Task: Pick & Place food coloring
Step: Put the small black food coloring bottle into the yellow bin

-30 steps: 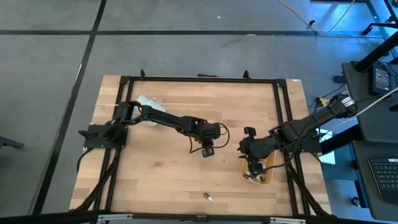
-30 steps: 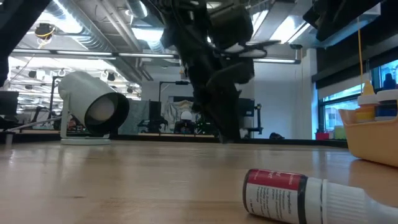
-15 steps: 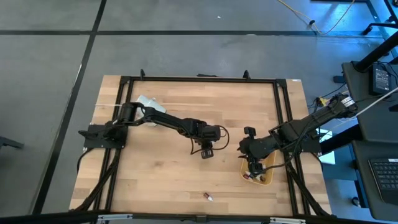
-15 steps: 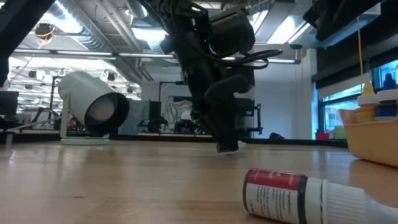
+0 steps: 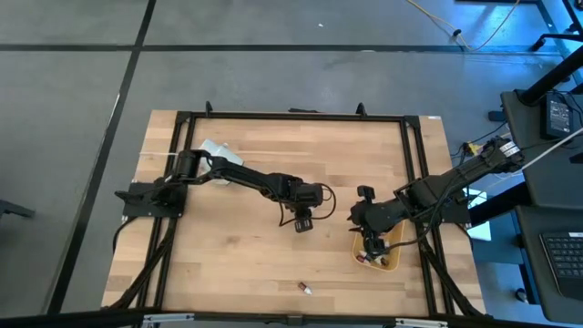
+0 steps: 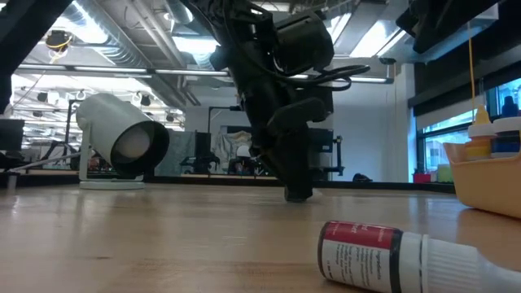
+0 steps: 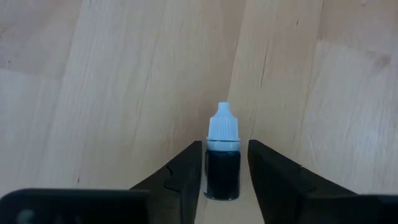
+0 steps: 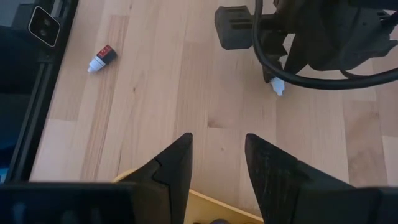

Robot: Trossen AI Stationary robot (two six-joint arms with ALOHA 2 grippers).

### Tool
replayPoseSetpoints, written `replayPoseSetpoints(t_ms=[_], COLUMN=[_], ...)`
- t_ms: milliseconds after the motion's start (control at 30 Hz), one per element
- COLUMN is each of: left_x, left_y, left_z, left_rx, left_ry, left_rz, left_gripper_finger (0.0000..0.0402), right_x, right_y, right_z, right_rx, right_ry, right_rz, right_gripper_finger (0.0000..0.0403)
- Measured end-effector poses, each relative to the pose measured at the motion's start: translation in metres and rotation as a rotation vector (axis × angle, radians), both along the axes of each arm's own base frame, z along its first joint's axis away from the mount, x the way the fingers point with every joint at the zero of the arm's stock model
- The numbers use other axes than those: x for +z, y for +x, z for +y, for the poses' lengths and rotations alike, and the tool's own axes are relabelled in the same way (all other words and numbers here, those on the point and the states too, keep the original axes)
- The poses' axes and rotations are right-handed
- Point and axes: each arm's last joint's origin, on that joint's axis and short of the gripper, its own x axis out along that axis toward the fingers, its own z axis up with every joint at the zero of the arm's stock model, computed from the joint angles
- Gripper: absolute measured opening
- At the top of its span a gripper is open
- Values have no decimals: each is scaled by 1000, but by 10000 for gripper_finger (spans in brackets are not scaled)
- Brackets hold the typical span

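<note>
One bottle: dark food coloring bottle [image 7: 222, 167] lying between left gripper [image 7: 222, 180] fingers, spread, just clear
Axis: pale cap toward 12 o'clock, away from wrist
Right gripper [image 8: 217, 168]: spread, empty, over tan tray [image 5: 390, 261] at 3 o'clock

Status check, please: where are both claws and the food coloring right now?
Left claw mid-table, fingers either side of a dark bottle. Right claw open above the tan tray. Red bottle lying loose near the front edge.

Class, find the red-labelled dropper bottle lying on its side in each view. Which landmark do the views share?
High view: red-labelled bottle lies near the table's front edge, apart from the arms.
Low view: lying in the foreground.
Left wrist view: not in it.
Right wrist view: on wood beside the black frame rail.
Shared landmark: left gripper.
</note>
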Motion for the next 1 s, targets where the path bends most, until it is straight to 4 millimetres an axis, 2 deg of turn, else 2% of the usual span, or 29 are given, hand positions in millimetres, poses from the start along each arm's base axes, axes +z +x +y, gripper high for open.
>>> replayPoseSetpoints(t_ms=[133, 200, 300, 467, 567, 700, 867, 1000], left_x=[1, 8, 28, 59, 71, 77, 72, 65], left_y=[-2, -9, -20, -38, -53, -83, -129, -164], left_z=[-1, -1, -5, -26, -38, -39, -34, -33], left_rx=[-9, -32, -48, -162, -212, -238, -267, -246], left_ry=[-18, -70, -84, 78, 125, 59, -25, -51], left_rz=[16, 63, 91, 26, -89, -302, -609, -809], left_gripper_finger=[157, 173, 188, 196, 194, 192, 196, 195], right_x=[0, 1, 2, 5, 3, -4, -16, -29], right_y=[0, 2, 6, 18, 25, 32, 46, 63], right_z=[0, 1, 3, 9, 12, 10, 3, -1], right_rx=[19, 45, 95, 189, 195, 123, 109, 86], right_ry=[-12, -23, -44, -90, -122, -205, -297, -308], right_rz=[-6, -27, -69, -171, -209, -212, -183, -182], right_gripper_finger=[149, 149, 149, 149, 149, 156, 183, 207])
